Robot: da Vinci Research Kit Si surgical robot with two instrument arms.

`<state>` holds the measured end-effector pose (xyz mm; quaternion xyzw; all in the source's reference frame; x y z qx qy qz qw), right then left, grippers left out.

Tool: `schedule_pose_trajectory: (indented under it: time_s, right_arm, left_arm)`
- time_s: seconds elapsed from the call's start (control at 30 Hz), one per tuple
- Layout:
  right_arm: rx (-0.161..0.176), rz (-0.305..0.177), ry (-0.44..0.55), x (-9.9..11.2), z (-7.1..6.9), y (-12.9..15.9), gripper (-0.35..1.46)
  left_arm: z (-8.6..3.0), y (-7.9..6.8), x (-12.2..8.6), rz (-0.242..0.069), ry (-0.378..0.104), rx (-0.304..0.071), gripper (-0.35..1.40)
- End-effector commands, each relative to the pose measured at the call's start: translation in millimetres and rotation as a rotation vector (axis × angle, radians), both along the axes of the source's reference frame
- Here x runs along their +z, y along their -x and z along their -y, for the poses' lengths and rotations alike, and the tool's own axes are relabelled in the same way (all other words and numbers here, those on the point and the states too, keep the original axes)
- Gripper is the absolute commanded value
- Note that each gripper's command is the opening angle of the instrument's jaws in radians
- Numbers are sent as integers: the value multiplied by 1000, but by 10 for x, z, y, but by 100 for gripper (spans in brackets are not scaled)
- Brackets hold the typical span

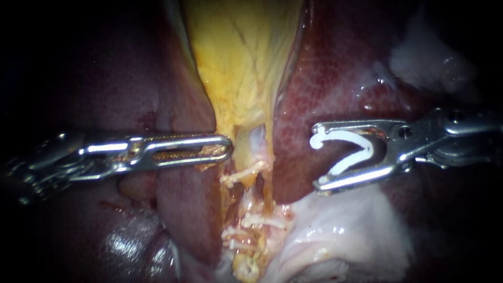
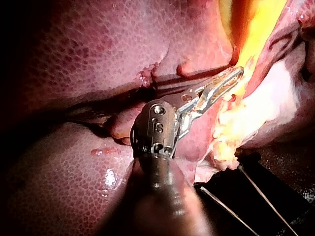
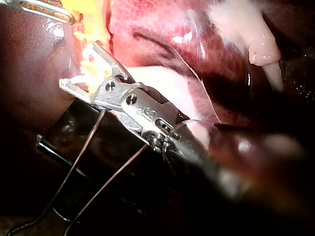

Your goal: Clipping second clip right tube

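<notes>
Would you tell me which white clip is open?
The clip in the right instrument's jaws; the other clips sit closed across the tubes.

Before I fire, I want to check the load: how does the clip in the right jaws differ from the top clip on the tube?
The loaded clip gapes in a V; the top clip is pressed flat. The loaded clip sits between the right instrument's jaws, over the liver, off the tube; the top clip lies across the tube. Both are white.
</notes>
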<state>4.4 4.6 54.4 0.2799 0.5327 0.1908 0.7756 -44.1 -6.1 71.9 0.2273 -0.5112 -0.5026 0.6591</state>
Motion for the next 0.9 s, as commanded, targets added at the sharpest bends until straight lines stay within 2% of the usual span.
schedule_pose_trajectory:
  time_s: [0.03, 0.2, 0.3, 0.47, 0.73, 0.9]
  right_arm:
    - [1, 0, 0, 0, 0, 0, 58]
    - [1, 0, 0, 0, 0, 0, 58]
    - [-2, -2, 0, 1, 1, 0, 58]
    - [-1, -1, 1, 2, 2, -1, 58]
    - [-5, -4, 1, 5, 5, -4, 58]
    - [-8, -6, 4, 10, 9, -8, 58]
  left_arm:
    - [0, 0, -1, 0, 0, 0, -35]
    - [-7, -6, -11, 2, 4, 7, -35]
    - [-18, -15, -26, 3, 3, 16, -35]
    - [-32, -32, -51, 5, 18, 1, -35]
    - [-46, -52, -76, 6, 35, -21, -35]
    - [-47, -61, -79, 3, 40, -26, -35]
